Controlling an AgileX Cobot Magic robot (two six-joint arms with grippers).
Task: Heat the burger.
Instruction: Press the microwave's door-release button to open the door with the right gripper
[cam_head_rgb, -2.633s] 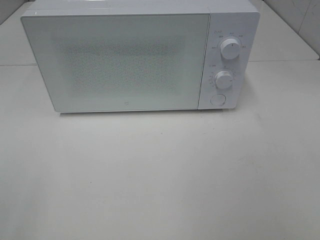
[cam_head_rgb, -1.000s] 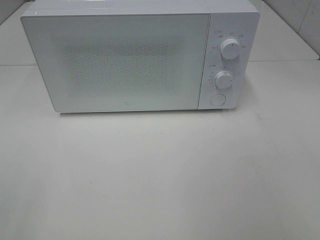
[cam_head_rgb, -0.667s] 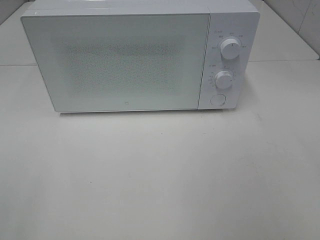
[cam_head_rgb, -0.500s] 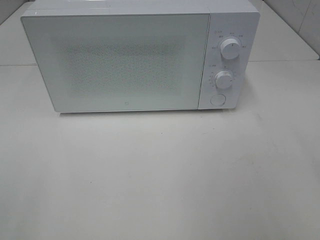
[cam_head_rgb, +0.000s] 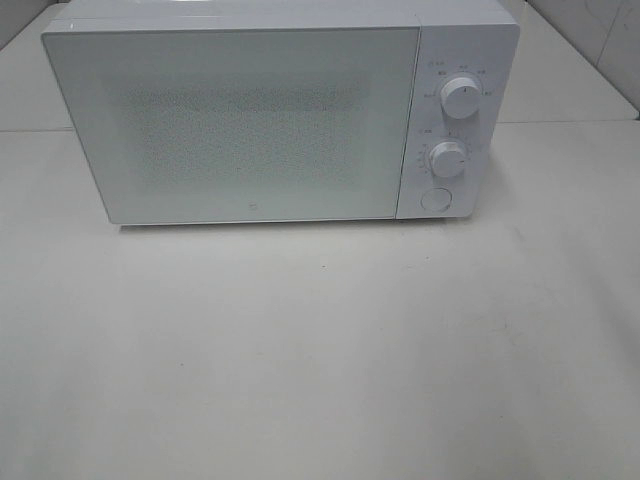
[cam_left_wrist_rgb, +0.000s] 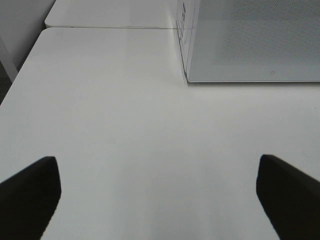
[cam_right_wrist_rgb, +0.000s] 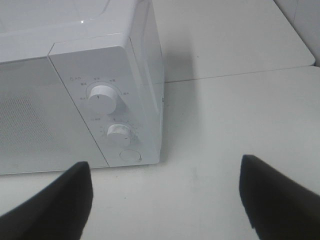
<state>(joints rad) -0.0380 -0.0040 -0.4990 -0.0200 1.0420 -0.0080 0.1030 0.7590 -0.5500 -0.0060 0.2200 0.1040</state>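
So the white microwave (cam_head_rgb: 250, 120) sits in the upper half of the overhead frame with its door (cam_head_rgb: 240, 125) shut flat. The burger isn't visible in any view. The table (cam_head_rgb: 320, 360) in front shows no plate or food, and the door's speckled window is too frosted to see through, so I can't tell whether it's inside.

Neither arm shows in the overhead shot. In its wrist view the left gripper (cam_left_wrist_rgb: 159, 197) is spread wide with nothing between the tips, hanging over bare table near the oven's door-side corner. The right gripper (cam_right_wrist_rgb: 167, 200) is also well apart and empty, facing the control panel.

Stuff that could bite from here, as I see it:
- The upper knob (cam_head_rgb: 460, 97) and lower knob (cam_head_rgb: 448, 159) are small, smooth and close together. A sloppy approach could catch the wrong one or slip off.
- The round button (cam_head_rgb: 435, 199) sits just under the lower knob, so a low reach could pop the door.
- Pushing hard on the panel could shove the whole oven back, since nothing braces it.
- If the burger isn't actually inside, turning a knob just runs an empty oven.
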